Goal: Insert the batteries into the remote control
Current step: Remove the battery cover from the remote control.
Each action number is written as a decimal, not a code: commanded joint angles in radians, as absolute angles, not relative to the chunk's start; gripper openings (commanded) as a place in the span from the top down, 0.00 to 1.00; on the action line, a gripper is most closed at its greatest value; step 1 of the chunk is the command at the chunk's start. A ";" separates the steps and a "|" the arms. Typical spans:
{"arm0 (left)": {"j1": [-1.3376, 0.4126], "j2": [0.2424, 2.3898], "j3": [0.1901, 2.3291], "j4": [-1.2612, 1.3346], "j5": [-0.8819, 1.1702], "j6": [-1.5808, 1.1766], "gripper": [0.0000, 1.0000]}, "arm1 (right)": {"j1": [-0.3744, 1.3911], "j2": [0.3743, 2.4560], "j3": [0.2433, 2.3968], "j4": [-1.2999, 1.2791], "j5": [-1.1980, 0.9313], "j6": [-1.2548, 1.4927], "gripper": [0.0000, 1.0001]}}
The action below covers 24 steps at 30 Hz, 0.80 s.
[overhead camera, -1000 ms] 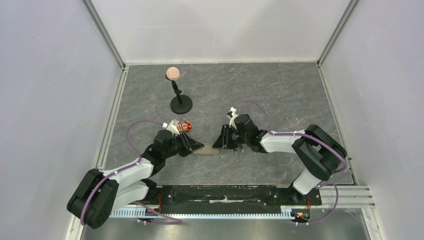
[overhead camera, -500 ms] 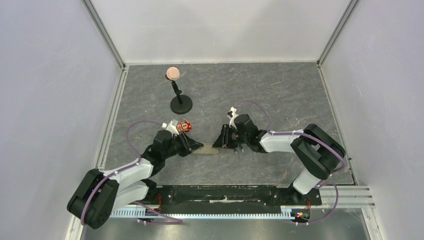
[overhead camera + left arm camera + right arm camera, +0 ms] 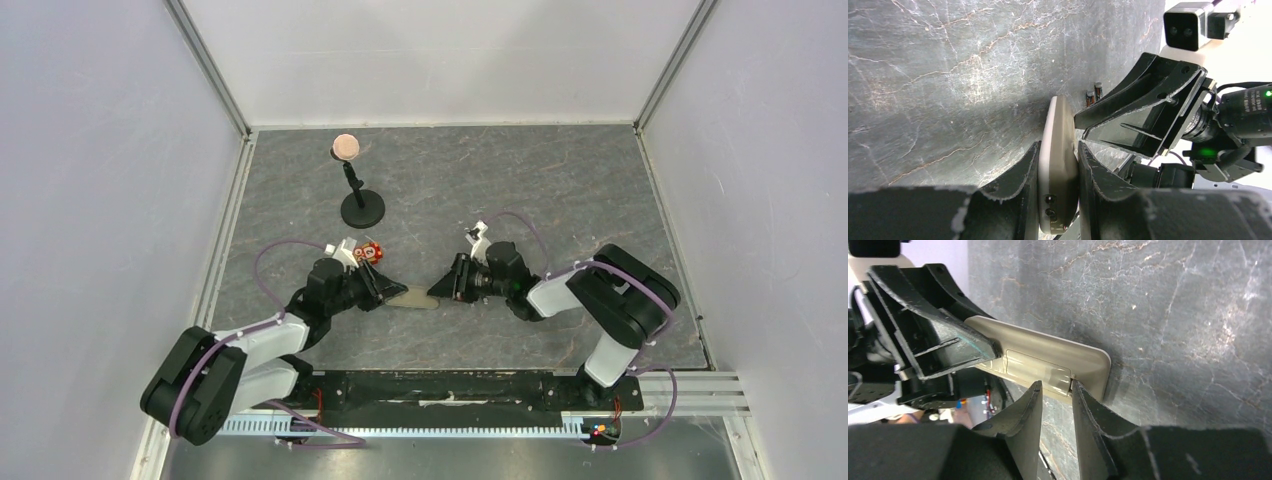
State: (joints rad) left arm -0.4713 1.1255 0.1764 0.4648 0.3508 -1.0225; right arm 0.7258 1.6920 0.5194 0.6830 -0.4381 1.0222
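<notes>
From above, the right gripper (image 3: 443, 287) has twisted, its elbow swung inward. The left gripper (image 3: 388, 292) has not moved, and the slim white, tan-backed remote control (image 3: 416, 299) is between them.

Left wrist: its jaws clamp the remote; two tiny dark cylindrical batteries (image 3: 1093, 94) lie behind, unloaded.

Right wrist: nearly closed fingers (image 3: 1023, 415) straddle the flat beige cover (image 3: 1035, 367). I cannot tell if they grip it; opening is probably next.

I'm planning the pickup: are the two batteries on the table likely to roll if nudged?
Probably yes: the batteries are small round cylinders lying on a smooth flat table, so a sideways nudge may roll them. They look stiff and likely light. Lying side by side, one may bump the other.
</notes>
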 commanded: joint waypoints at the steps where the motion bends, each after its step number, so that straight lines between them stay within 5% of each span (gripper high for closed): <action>1: -0.488 1.181 0.152 0.425 0.354 -0.951 0.98 | 0.759 1.763 0.448 1.035 -0.643 1.175 0.69; 13: -0.488 1.185 0.140 0.440 0.338 -0.960 0.98 | 0.761 1.857 0.444 1.484 -0.699 1.392 0.68; 24: -0.489 1.125 0.168 0.278 0.234 -0.907 0.98 | 0.761 1.786 0.514 1.635 -0.692 1.504 0.68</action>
State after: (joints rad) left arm -0.4629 1.1194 0.1658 0.4751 0.3260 -1.0218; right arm 0.6998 1.8915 0.4049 1.2163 -0.5026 1.3815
